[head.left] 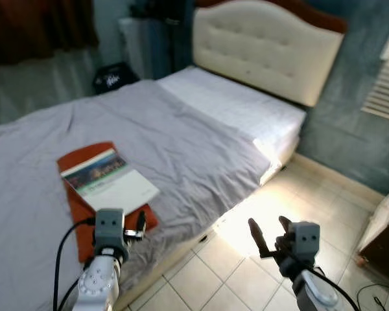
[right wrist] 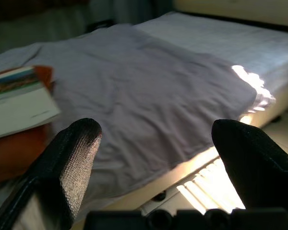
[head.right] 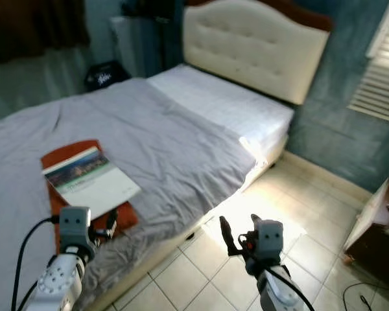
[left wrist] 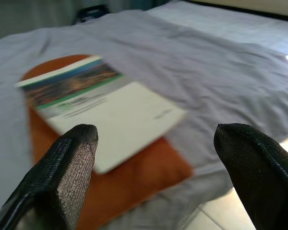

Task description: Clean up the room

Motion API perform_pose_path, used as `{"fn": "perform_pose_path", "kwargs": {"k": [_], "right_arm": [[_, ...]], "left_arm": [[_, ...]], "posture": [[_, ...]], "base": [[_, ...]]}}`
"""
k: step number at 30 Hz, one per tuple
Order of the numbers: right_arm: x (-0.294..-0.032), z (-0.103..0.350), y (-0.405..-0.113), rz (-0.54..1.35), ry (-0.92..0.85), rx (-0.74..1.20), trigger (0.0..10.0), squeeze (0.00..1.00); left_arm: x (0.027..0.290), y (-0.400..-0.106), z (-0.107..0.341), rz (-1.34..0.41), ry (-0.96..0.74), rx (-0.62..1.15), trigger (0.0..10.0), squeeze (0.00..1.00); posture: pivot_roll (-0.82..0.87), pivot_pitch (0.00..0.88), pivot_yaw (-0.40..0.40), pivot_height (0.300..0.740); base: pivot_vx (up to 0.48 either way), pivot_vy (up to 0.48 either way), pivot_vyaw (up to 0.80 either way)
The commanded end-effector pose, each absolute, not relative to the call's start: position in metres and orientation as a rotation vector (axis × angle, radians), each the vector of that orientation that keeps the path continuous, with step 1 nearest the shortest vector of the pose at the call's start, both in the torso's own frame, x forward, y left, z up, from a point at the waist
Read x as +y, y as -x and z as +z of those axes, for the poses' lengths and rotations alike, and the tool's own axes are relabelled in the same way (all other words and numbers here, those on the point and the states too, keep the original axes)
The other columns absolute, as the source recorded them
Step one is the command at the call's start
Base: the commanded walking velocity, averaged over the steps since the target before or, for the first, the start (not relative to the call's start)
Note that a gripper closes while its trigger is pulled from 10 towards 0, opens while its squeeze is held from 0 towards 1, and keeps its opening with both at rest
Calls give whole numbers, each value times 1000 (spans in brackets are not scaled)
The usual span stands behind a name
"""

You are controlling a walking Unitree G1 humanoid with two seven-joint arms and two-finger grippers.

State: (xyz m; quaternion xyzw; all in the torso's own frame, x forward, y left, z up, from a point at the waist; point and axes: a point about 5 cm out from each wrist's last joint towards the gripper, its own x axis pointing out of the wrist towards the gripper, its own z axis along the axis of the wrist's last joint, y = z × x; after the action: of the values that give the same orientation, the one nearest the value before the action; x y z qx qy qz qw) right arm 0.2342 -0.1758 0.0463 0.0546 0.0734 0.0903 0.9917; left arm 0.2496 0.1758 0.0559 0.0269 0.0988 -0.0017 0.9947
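A white book with a green and blue cover strip [head.left: 110,181] lies on an orange cloth [head.left: 80,217] on the grey sheet of the bed [head.left: 181,129], near its front edge. My left gripper [head.left: 126,227] hovers open over the near corner of the cloth, and the book [left wrist: 110,105] lies just beyond its fingertips [left wrist: 72,153]. Off the bed's side, my right gripper [head.left: 269,225] is held open above the tiled floor with nothing in it, pointing at the bed edge [right wrist: 182,163].
A cream padded headboard [head.left: 266,45] stands at the far end of the bed. A black bag [head.left: 115,78] sits on the floor beyond the bed. A wooden nightstand [head.left: 382,227] and a cable [head.left: 376,299] are at the right. Sunlit tiles [head.left: 259,214] run beside the bed.
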Motion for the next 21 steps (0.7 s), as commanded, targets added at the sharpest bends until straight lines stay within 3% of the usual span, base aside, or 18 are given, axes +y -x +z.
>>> {"fn": "perform_pose_path", "kwargs": {"k": [1,16,21], "right_arm": [[-176,49,-235,185,-107,143,10000,0],[-175,50,-237,196,-101,137,10000,0],[-180,70,-240,148,-87,18,10000,0]], "left_arm": [[175,-251,54,-5,-59,213,10000,0],[172,-254,56,-22,-77,195,10000,0],[183,-254,67,56,-56,116,10000,0]], "posture": [[25,0,-33,740],[20,0,-28,740],[21,0,-28,740]], "base": [[0,0,600],[0,0,606],[164,-362,606]]}}
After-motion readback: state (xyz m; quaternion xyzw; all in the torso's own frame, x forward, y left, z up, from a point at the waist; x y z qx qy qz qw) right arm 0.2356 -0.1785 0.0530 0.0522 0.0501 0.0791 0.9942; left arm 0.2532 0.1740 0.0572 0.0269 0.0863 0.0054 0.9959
